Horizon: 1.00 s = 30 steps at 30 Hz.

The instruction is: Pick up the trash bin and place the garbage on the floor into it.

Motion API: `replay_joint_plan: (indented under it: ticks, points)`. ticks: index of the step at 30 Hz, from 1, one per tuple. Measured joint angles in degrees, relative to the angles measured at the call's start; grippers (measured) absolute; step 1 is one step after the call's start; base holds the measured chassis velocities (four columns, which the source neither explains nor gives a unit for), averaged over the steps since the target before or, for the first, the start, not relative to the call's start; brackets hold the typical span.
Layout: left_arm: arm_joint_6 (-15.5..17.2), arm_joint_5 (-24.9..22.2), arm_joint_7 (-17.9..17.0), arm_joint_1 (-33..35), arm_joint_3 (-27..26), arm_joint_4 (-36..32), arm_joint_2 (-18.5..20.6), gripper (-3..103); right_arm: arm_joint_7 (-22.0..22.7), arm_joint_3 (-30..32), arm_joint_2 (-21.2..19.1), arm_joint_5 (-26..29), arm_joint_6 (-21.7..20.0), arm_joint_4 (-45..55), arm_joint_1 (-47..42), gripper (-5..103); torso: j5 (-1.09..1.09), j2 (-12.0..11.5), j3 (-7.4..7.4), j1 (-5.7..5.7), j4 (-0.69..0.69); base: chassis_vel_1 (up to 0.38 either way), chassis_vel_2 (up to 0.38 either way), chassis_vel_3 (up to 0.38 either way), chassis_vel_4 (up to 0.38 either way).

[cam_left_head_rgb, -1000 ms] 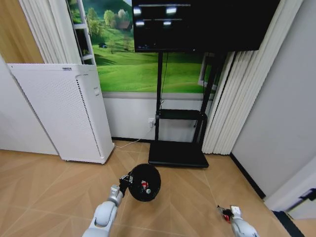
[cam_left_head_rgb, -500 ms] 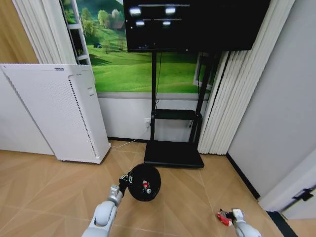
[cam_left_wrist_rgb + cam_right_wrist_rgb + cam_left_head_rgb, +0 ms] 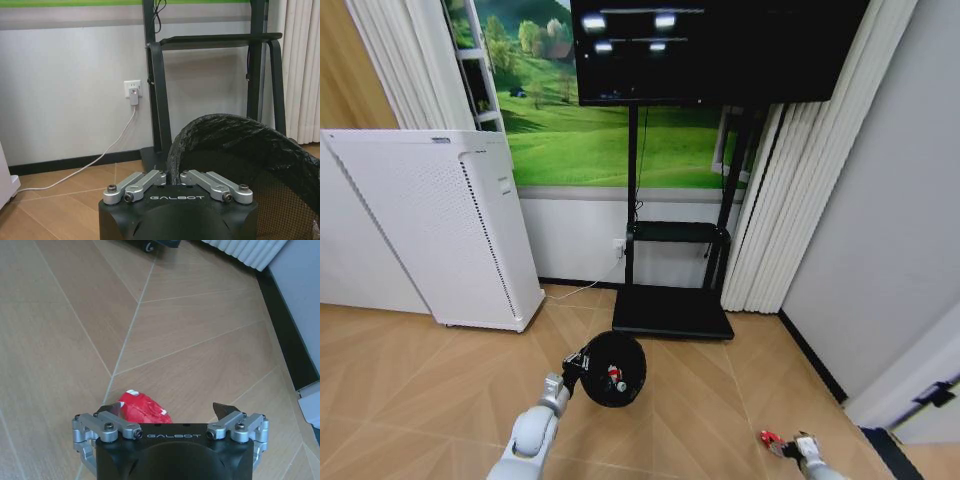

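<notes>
A rounded silver-grey forearm with a dark wrist joint is being shown on the left arm (image 3: 532,435). Each gripper body is being seen as a black housing lettered "GALBOT" in white, fitted with silver metal linkages fastened by dark hex-socket screws; black fingertips (image 3: 223,409) are being displayed.

head high, wrists low, sharing floor (image 3: 420,380)

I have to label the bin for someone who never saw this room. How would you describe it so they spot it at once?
Start at the black TV stand against the wall. Just before its base, the left gripper grips the trash bin: small, round, black, unlike the tall white appliance.
</notes>
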Motion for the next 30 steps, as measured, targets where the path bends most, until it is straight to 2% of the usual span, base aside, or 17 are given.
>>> replay_joint_plan:
  ticks: [30]
  points:
    - [-0.7,0.2,0.0,1.2,-0.5,-0.3,0.2,7,1.8,-2.9,5.6,-2.9,0.1,-9.6,6.5,100,0.00,0.0,0.00,0.00,-0.01,0.000,0.000,0.000,0.000]
